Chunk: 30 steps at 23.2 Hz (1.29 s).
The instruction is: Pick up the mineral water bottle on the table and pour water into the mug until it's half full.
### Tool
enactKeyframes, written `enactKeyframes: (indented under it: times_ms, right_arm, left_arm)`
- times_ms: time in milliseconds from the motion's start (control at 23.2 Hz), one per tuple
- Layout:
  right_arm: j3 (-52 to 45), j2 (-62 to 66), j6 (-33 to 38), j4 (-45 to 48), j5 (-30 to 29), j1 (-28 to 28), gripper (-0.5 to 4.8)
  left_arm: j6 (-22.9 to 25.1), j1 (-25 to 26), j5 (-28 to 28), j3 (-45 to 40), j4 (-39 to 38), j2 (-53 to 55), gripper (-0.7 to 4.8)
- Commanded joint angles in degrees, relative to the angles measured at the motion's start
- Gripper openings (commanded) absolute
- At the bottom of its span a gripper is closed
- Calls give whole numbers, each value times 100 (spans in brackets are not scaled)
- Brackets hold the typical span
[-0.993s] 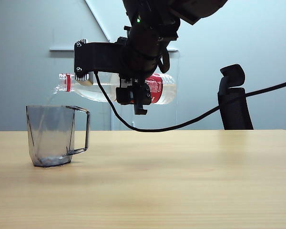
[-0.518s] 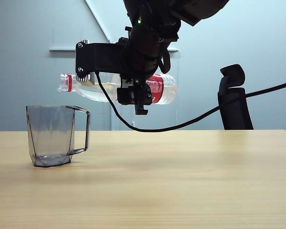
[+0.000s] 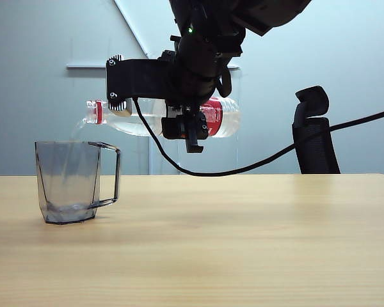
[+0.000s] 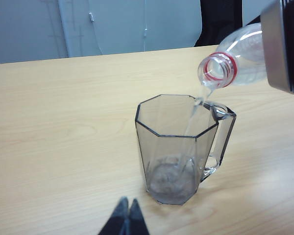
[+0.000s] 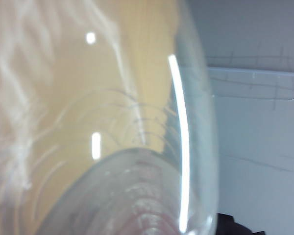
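So the right pincer point(image 3: 187, 131) is clamped around the mineral water bottle point(image 3: 219, 118), holding it sideways up in the air. Its open mouth sits just over the mug point(image 3: 69, 182) rim, and a thin stream of water point(image 4: 196, 110) runs in. The mug stands near the worktop's point(image 3: 243, 243) left edge. The left pincer point(image 4: 124, 219) hangs low beside the mug, tips pressed together, empty.

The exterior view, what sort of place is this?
Probably an office or lab: a light wood-grain table, a black office chair behind it, and plain pale wall panels.
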Motion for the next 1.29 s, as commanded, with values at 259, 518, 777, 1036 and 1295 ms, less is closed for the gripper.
enactKeyframes:
  times_ms: [259,518,777,1036,1295]
  right_arm:
    - [63,-57,-258,428,35,-17,300]
    - [63,-59,-271,472,42,-22,300]
    - [63,-59,-415,472,42,-26,300]
    - [63,-59,-413,472,55,-42,300]
    - [63,-59,-415,474,55,-66,300]
  left_arm:
    - [-20,0,22,13,57,9,-2]
    - [-17,2,22,13,57,9,-2]
    - [-17,2,22,13,57,9,-2]
    - [-17,0,22,13,57,9,-2]
    - [-17,2,22,13,57,9,-2]
